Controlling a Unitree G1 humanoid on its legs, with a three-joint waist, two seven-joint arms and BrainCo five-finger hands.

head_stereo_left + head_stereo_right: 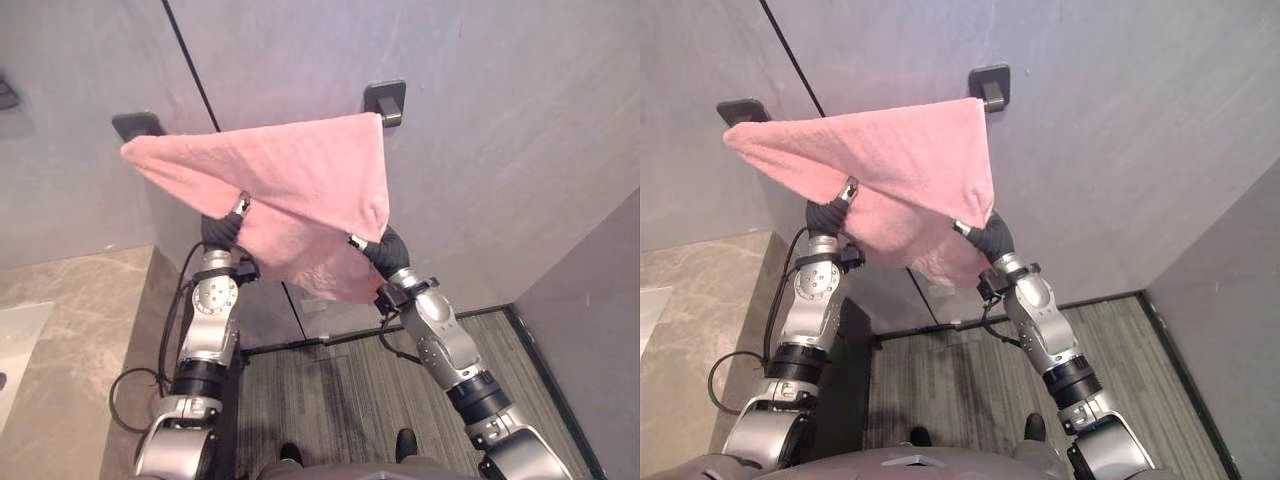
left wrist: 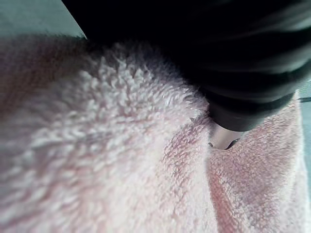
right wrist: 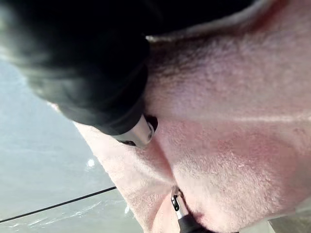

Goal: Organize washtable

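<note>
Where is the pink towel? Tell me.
In the left eye view, the pink towel hangs against the grey wall from the left mount to the right mount, with the raised left hand and right hand on its front.

No legible text, labels, numbers or signs anywhere.

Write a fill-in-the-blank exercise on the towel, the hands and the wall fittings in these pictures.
1. The towel raised against the grey wall is ____ in colour.
2. The towel is touched by ____ of the robot's hands, the left hand and the right hand.
3. The wall bears ____ dark hooks, one near each top corner of the towel.

Missing words: pink; both; two.
</note>
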